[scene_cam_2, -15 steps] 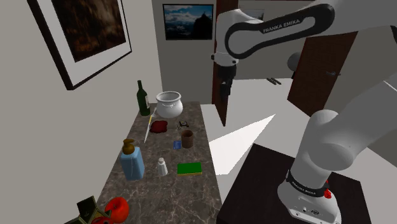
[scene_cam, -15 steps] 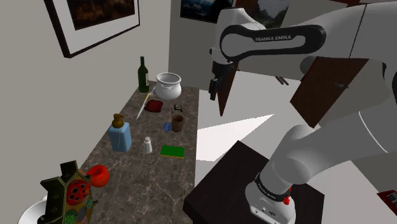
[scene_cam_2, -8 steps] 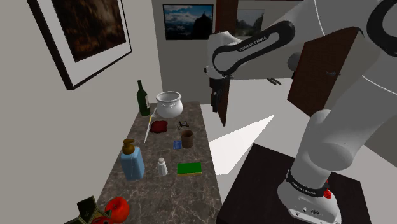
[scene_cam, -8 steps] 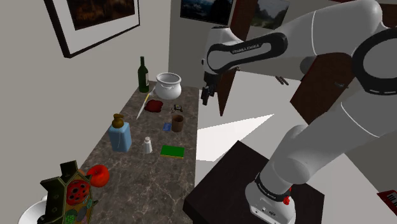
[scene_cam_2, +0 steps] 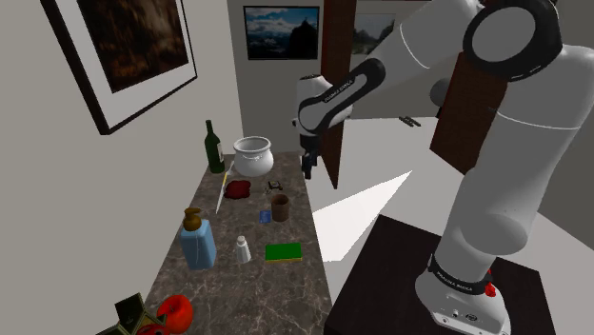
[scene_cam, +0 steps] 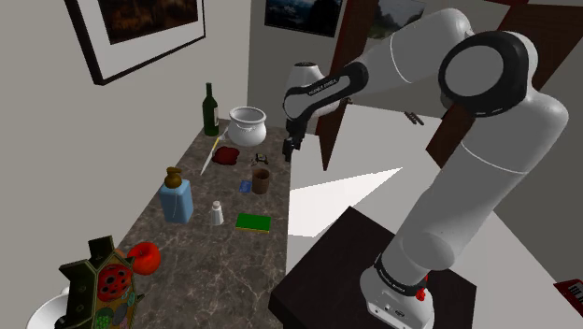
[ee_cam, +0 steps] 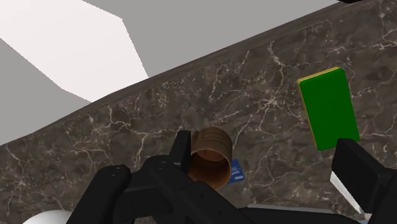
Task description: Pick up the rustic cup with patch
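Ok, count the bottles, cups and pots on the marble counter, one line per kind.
Bottles: 3 (dark green wine bottle, blue bottle, small white bottle)
Cups: 1 (brown cup)
Pots: 1 (white pot)
Total: 5

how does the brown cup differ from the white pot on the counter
The brown cup is dark, the white pot pale. The cup is narrow and straight-sided; the pot is wider and round-bellied. The cup stands midway along the counter; the pot at its far end by the green bottle. Both stand upright, open-topped.
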